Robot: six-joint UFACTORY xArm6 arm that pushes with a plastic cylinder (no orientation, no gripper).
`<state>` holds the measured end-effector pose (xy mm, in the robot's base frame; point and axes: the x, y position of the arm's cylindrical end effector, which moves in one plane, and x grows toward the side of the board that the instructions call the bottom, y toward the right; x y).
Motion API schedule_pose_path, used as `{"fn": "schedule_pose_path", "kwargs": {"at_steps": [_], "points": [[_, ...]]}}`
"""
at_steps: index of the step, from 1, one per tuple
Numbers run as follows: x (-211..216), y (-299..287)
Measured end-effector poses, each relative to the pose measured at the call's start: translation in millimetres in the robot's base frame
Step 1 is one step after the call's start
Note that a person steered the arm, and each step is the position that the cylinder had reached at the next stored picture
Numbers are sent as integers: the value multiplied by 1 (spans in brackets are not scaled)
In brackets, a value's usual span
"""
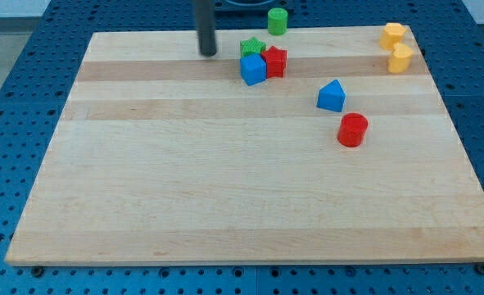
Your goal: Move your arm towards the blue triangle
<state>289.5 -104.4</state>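
Nearest, red cylinder (pixel 352 129) sits beside blue triangle (pixel 332 96); my tip (pixel 208 54), well apart, holds nothing.

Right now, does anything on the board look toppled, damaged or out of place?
Nothing stands out. All blocks sit on the wooden board; the green cylinder is at its top edge. My tip is left of the blue cube, well away from the blue triangle.

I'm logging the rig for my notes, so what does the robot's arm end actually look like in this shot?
Only a straight dark rod shows, coming in from the view's top edge. It looks plain grey-black and cylindrical, slightly blurred, with no visible markings, cables or sleeve. My tip is blunt and round, the same dark colour as the rest. The arm above it is out of view.
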Motion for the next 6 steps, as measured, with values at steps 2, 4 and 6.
{"fn": "schedule_pose_path", "kwargs": {"at_steps": [2, 4, 6], "points": [[100, -26], [100, 8], [95, 113]]}}
